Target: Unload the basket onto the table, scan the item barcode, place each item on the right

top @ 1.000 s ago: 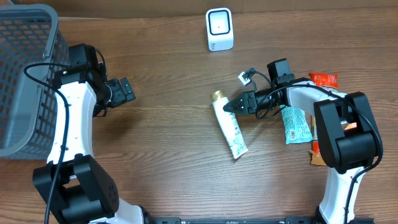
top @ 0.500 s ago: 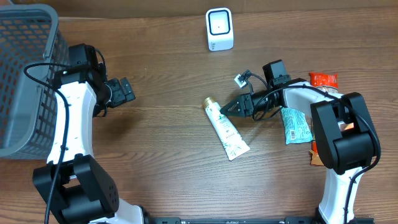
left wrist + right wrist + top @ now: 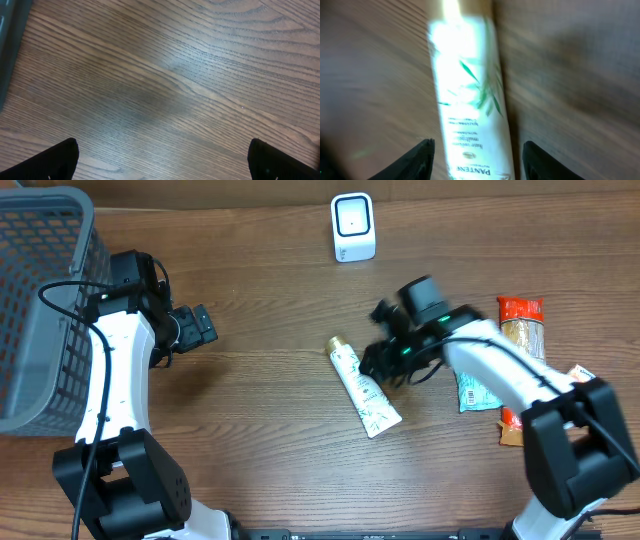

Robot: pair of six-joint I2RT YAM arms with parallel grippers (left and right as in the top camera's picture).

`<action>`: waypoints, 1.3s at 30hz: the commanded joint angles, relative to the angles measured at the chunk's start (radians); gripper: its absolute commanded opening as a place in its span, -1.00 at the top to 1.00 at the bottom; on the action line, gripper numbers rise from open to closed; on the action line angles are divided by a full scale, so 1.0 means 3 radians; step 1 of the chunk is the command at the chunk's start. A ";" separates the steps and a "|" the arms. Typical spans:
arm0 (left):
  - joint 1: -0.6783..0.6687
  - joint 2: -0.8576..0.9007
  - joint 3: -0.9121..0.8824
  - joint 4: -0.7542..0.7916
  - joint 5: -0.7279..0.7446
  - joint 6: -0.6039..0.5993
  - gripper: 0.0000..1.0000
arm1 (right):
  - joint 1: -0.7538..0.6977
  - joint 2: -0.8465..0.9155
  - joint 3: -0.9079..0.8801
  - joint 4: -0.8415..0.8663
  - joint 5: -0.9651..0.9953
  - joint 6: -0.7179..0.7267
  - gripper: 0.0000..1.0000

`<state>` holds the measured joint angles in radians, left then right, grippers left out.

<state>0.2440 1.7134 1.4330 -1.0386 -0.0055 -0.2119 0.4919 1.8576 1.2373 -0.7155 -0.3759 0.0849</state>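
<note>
A wooden table point(image 3: 270, 440) seen from above, brown with a fine streaked grain. Near the middle lies the tube point(image 3: 363, 388), soft and flattened, white with printed green leaves. It rests flat on the wood at a slant, with its small gold cap toward the far left and its wide crimped end toward the near edge.

The right gripper point(image 3: 372, 363), black and angular, hangs over the right side of the tube's upper half. In the blurred right wrist view its two dark fingers point(image 3: 420, 159) stand apart on either side of the tube, with wood showing between the tube and the right-hand finger. They are not clamped on it.

Just right of the tube, partly under the white arm, lies a glossy, crinkled teal packet point(image 3: 478, 388). Beyond it lies a long red-topped packet point(image 3: 521, 310).

Well apart on the left, the left gripper point(image 3: 203, 325) hangs over bare wood. Its matte black fingertips point(image 3: 55, 161) are spread wide with nothing between them.

At the far left stands a grey plastic lattice basket point(image 3: 40, 310). At the far edge stands the barcode scanner point(image 3: 353, 227), a small white rounded box with a dark square face.
</note>
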 commanded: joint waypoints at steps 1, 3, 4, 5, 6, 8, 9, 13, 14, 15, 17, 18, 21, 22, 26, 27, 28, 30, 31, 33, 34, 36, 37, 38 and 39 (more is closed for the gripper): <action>0.0014 0.0032 -0.0009 0.0013 -0.0042 -0.0081 -0.99 | 0.0408 -0.0001 -0.0025 -0.0072 0.1317 0.0632 -0.30; 0.0014 0.0032 -0.0009 0.0013 -0.0042 -0.0081 -1.00 | 0.0647 -0.0001 -0.0025 -0.0102 0.1792 0.0791 -0.50; 0.0014 0.0032 -0.0009 0.0013 -0.0042 -0.0081 -0.99 | 0.0786 -0.0001 -0.0025 -0.0102 0.2057 0.0819 -0.58; 0.0014 0.0032 -0.0009 0.0013 -0.0042 -0.0081 -0.99 | 0.0895 -0.0001 -0.0025 -0.0100 0.2293 0.0847 -0.69; 0.0014 0.0032 -0.0009 0.0013 -0.0042 -0.0081 -0.99 | 0.0993 -0.0001 -0.0025 -0.0097 0.2522 0.0868 -0.76; 0.0014 0.0032 -0.0009 0.0013 -0.0042 -0.0081 -1.00 | 0.1177 -0.0001 -0.0025 -0.0064 0.2867 0.0866 -0.94; 0.0014 0.0032 -0.0009 0.0013 -0.0042 -0.0081 -0.99 | 0.1249 -0.0001 -0.0025 -0.0041 0.2954 0.0865 -1.00; 0.0014 0.0032 -0.0009 0.0013 -0.0042 -0.0081 -0.99 | 0.1427 -0.0001 -0.0025 0.0125 0.2970 0.0866 -1.00; 0.0014 0.0032 -0.0009 0.0013 -0.0042 -0.0081 -1.00 | 0.1433 -0.0001 -0.0025 0.0163 0.2903 0.0866 -1.00; 0.0014 0.0032 -0.0009 0.0013 -0.0042 -0.0081 -1.00 | 0.1433 -0.0001 -0.0025 0.0186 0.2814 0.0866 -1.00; 0.0014 0.0032 -0.0009 0.0011 -0.0042 -0.0081 -0.99 | 0.1403 0.0000 -0.0027 0.0186 0.2631 0.0866 -0.98; 0.0014 0.0032 -0.0009 0.0013 -0.0042 -0.0081 -1.00 | 0.1380 0.0005 -0.0027 0.0169 0.2597 0.0867 -0.81; 0.0014 0.0032 -0.0009 0.0013 -0.0042 -0.0081 -1.00 | 0.1303 0.0005 -0.0075 0.0170 0.2594 0.0866 -0.49; 0.0014 0.0032 -0.0009 0.0011 -0.0042 -0.0081 -1.00 | 0.1275 0.0005 -0.0109 0.0200 0.2583 0.0866 -0.49; 0.0014 0.0032 -0.0009 0.0013 -0.0042 -0.0081 -1.00 | 0.1241 0.0005 -0.0188 0.0252 0.2492 0.0843 -0.52; 0.0014 0.0032 -0.0009 0.0013 -0.0042 -0.0081 -0.99 | 0.1241 0.0005 -0.0188 0.0252 0.2443 0.0809 -0.52; 0.0014 0.0032 -0.0009 0.0013 -0.0042 -0.0081 -1.00 | 0.1241 0.0005 -0.0188 0.0259 0.2345 0.0738 -0.51; 0.0014 0.0032 -0.0009 0.0013 -0.0042 -0.0081 -1.00 | 0.1241 0.0005 -0.0188 0.0262 0.2152 0.0642 -0.45; 0.0014 0.0032 -0.0009 0.0013 -0.0042 -0.0081 -1.00 | 0.1241 0.0005 -0.0188 0.0258 0.2079 0.0641 -0.40; 0.0014 0.0032 -0.0009 0.0011 -0.0042 -0.0081 -1.00 | 0.1241 0.0005 -0.0188 0.0256 0.2032 0.0641 -0.35; 0.0014 0.0032 -0.0009 0.0011 -0.0042 -0.0081 -0.99 | 0.1240 0.0008 -0.0188 0.0263 0.2037 0.0637 -0.34; 0.0014 0.0032 -0.0009 0.0013 -0.0042 -0.0081 -1.00 | 0.1235 0.0024 -0.0188 0.0328 0.2045 0.0638 -0.33; 0.0014 0.0032 -0.0009 0.0013 -0.0042 -0.0081 -1.00 | 0.1235 0.0051 -0.0188 0.0385 0.2045 0.0637 -0.33; 0.0014 0.0032 -0.0009 0.0011 -0.0042 -0.0081 -0.99 | 0.1235 0.0070 -0.0188 0.0440 0.2045 0.0638 -0.31; 0.0014 0.0032 -0.0009 0.0013 -0.0042 -0.0081 -1.00 | 0.1235 0.0122 -0.0188 0.0512 0.2043 0.0638 -0.25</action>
<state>0.2440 1.7134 1.4330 -1.0386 -0.0055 -0.2119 0.8639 1.8629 1.1835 -0.5896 0.2531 0.2836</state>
